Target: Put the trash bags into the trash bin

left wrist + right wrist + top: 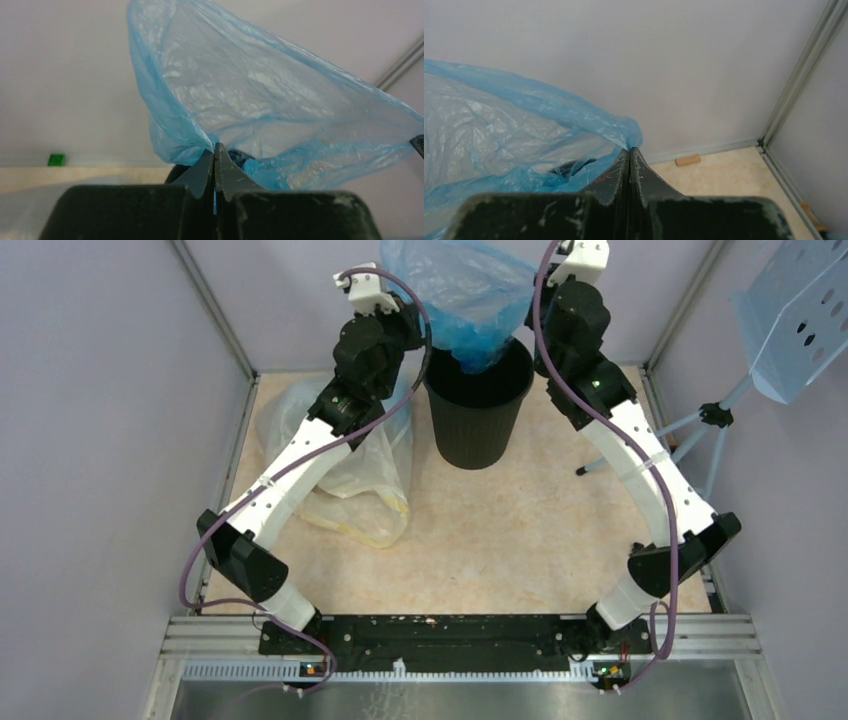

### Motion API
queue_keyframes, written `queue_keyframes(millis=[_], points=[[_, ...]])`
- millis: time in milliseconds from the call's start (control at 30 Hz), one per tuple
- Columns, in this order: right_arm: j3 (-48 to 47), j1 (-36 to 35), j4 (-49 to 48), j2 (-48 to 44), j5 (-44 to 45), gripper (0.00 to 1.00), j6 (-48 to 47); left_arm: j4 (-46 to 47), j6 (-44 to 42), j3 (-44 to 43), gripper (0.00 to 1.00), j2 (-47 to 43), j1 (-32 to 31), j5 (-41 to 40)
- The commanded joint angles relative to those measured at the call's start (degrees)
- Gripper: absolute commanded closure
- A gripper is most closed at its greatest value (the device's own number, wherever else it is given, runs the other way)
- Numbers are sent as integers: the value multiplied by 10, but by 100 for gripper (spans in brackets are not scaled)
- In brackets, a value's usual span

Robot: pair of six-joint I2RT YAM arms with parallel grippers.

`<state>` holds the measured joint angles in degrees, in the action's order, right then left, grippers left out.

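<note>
I read the trash bag (pixel 470 300) as glossy translucent blue with pale wrinkle highlights, and the trash bin (pixel 480 425) as black with fine vertical ribs. The bench (pixel 520 540) is mottled beige; the larger plastic bag (pixel 365 475) is cloudy yellowish white. My left tool (pixel 215 149) and right tool (pixel 630 150) are black, flecked with pale scuffs.

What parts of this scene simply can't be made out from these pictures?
- Top view: the blue trash bag is cut off above by the picture's edge.
- Top view: how deep it reaches into the trash bin is hidden by the bag itself.
- Top view: the clear plastic bag lies partly under the left arm.
- Left wrist view: a small green thing by the wall is too small to identify.
</note>
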<state>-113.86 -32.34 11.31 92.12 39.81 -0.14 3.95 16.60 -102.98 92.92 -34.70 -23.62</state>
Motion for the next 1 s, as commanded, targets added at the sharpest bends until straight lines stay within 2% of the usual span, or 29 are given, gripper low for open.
queue_keyframes(millis=[0, 133, 333, 667, 833, 967], points=[[36, 12, 36, -57, 28, 100, 69, 5, 76, 68, 100, -54, -2, 58], [38, 16, 88, -66, 36, 100, 90, 8, 95, 110, 100, -82, -2, 63], [32, 16, 137, -86, 29, 100, 103, -16, 91, 97, 100, -105, -1, 65], [47, 16, 195, -109, -75, 100, 163, -37, 131, 105, 100, -144, -2, 122], [53, 16, 222, -91, -116, 100, 183, -53, 142, 104, 100, -125, -2, 166], [10, 23, 300, -39, -87, 100, 191, -82, 143, 81, 100, -77, 21, 198]])
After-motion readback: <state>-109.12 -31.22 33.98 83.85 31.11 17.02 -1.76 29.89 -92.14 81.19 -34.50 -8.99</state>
